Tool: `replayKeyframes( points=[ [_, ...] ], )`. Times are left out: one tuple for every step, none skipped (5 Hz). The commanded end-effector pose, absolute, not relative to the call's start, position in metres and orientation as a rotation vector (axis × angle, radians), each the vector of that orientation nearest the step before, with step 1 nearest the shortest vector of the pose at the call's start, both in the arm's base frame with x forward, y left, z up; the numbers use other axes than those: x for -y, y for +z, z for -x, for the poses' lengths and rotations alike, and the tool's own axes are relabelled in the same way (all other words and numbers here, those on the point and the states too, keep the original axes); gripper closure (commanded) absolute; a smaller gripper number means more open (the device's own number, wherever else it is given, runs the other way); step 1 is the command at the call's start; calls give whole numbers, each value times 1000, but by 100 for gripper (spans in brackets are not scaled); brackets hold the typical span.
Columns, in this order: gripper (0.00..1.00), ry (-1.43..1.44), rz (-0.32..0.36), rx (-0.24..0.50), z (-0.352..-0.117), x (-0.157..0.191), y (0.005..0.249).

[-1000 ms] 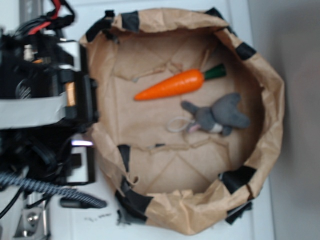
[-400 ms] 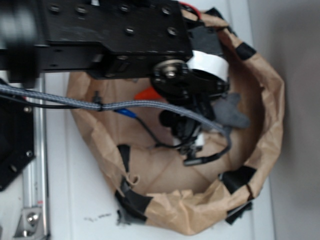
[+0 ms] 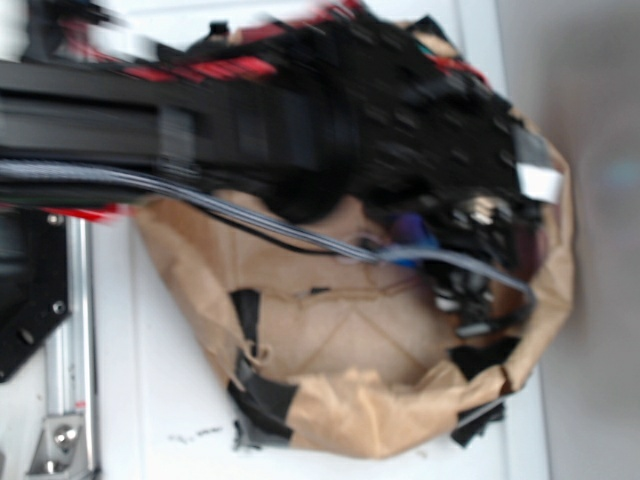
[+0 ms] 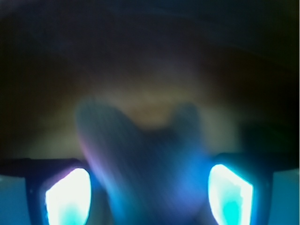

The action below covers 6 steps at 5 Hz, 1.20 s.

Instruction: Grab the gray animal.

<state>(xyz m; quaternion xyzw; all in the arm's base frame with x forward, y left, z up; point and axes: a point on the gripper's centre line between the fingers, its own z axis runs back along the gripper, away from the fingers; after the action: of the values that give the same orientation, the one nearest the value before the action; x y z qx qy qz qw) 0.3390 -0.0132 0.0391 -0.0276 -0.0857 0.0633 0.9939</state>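
In the wrist view the gray animal (image 4: 150, 159) is a blurred bluish-gray shape with two raised ears. It fills the lower middle, between my two bright fingers (image 4: 68, 197). My gripper (image 4: 149, 190) is open, with the jaws wide apart on either side of the toy. I cannot tell whether they touch it. In the exterior view my blurred black arm stretches across the top of the brown paper bag (image 3: 350, 410). The gripper (image 3: 475, 275) sits low at the bag's right side. The gray animal is hidden under it there.
The bag's crumpled walls, patched with black tape (image 3: 262, 400), ring the work area. A gray braided cable (image 3: 290, 232) trails from the arm across the bag. A metal rail (image 3: 72, 330) runs along the left on the white table.
My arm swung from the left over the bag and on to its right side. It now covers the carrot and the gray animal in the exterior view.
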Motion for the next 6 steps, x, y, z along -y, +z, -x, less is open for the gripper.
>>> replayKeyframes(
  points=[
    [100,63,152,116,-329,69,21],
    [100,52,141,147,-311,66,51],
    [100,-4,57,257,-289,50,96],
    [100,-95,38,255,-276,31,146],
    [100,-175,-12,241,-272,23,191],
    [100,-173,34,249,-270,21,210]
  ],
)
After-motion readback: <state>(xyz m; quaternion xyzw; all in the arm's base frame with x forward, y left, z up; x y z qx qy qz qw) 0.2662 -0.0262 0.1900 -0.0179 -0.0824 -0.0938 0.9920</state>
